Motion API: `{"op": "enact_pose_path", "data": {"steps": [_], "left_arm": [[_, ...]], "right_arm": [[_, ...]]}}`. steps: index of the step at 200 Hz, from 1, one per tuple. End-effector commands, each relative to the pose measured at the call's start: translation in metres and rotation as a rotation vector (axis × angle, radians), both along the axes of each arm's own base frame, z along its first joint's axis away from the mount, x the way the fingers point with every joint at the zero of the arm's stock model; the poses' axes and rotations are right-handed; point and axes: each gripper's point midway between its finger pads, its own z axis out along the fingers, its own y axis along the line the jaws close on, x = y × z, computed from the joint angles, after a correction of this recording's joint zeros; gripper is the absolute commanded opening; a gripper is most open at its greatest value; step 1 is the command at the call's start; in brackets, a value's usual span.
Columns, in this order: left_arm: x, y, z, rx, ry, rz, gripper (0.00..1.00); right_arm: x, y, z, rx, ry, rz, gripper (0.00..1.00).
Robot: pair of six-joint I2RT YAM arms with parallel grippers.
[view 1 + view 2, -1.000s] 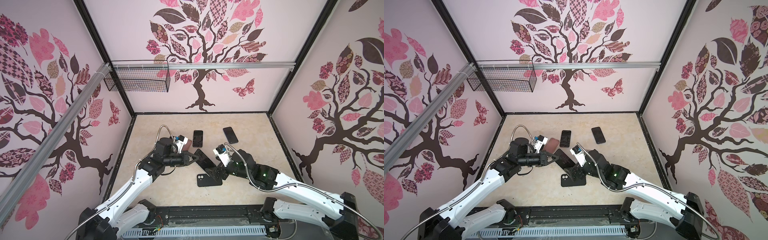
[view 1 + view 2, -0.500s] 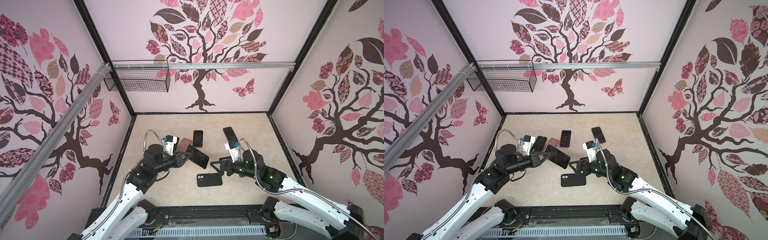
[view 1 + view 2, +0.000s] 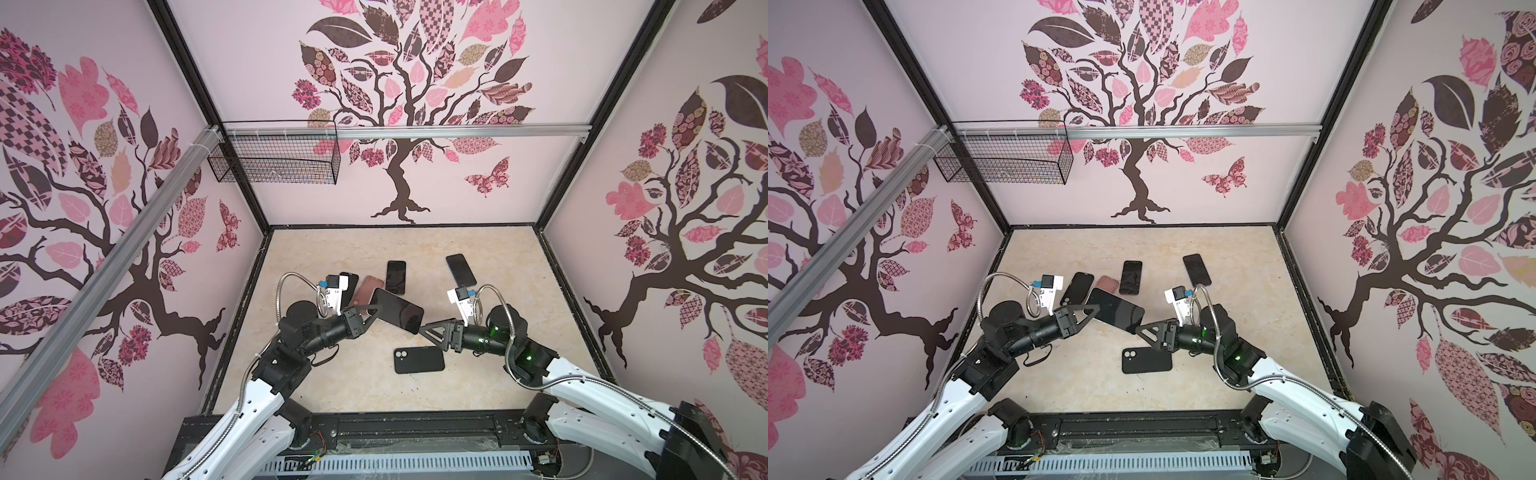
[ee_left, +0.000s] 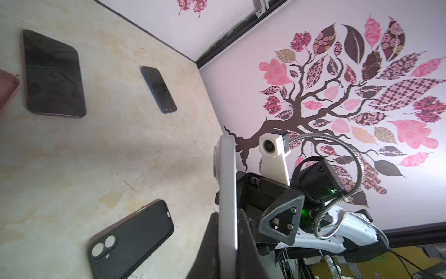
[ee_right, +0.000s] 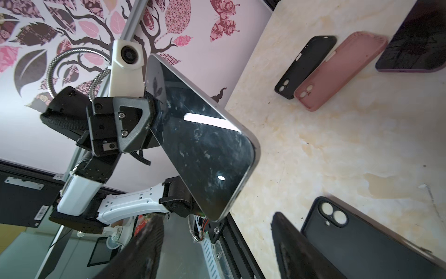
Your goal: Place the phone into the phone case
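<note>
Black glass on beige: pinching the phone by one short end with the left gripper, fingers clamped on it, and carrying it tilted, clear of the table, in both top views. Likely leaving the far end exposed on purpose for a second grasp. Aiming the right gripper at that exposed end, near it but not touching, fingers spread and holding nothing. Leaving the black phone case flat on the table just below the two grippers, presumably parking it within easy reach of both.

From the left wrist: looking along the phone edge-on, squeezing it face and back between the dark fingers — probably keeping the rim bare for seating in the case, lying near and untouched.

From the right wrist: facing the smudged glass of the phone head-on, with own fingers standing wide apart around empty air — seemingly lining up for a handover or a steadying grip. Ignoring the pink case lying just behind the held phone.
</note>
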Motion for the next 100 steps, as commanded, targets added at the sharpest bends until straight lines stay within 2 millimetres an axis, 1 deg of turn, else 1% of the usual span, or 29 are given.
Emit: {"op": "enact_pose_path", "data": {"steps": [1,18,39,78,100], "left_arm": [[-0.009,-0.001,0.040,-0.148,-0.122,-0.038,0.00],[-0.012,-0.001,0.045,-0.173,-0.135,-0.050,0.00],[-0.014,-0.001,0.048,-0.193,-0.143,-0.057,0.00],[-0.015,-0.002,0.052,-0.228,-0.147,-0.071,0.00],[-0.018,-0.004,0.056,-0.234,-0.162,-0.089,0.00]], "right_arm": [[0.000,0.004,0.029,0.132,-0.028,0.018,0.71],[0.000,0.004,0.035,0.190,-0.029,0.019,0.68],[-0.002,0.003,0.048,0.256,-0.060,0.031,0.61],[-0.006,0.002,0.069,0.313,-0.128,0.047,0.53],[-0.006,0.002,0.079,0.350,-0.140,0.049,0.46]]}}
